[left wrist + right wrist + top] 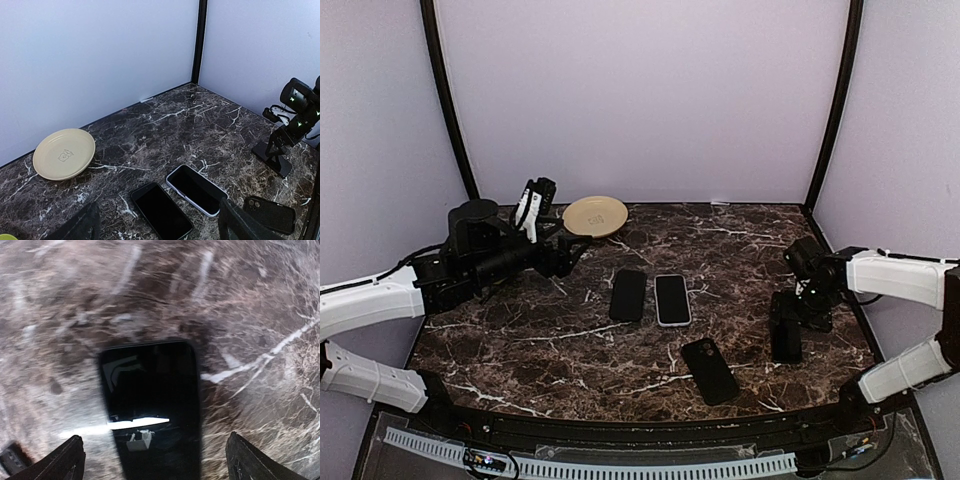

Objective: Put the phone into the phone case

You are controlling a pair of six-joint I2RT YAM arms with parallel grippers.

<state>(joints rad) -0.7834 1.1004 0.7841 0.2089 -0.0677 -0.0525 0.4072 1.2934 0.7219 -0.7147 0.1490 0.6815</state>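
Both wide apart — left hand (157,215) near plate (64,153), right hand (152,440) over phone (150,385).

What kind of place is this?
Probably a robot practice booth: plain pale walls surround a marble-look table, with a left arm and right arm mounted at its near edge.

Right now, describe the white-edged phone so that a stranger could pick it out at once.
Take the marble table and look at its middle, where two flat slabs lie side by side, not touching. The phone is the one nearer the right arm, screen up. Its pale rim sets it apart: the black phone beside it is dark all over.
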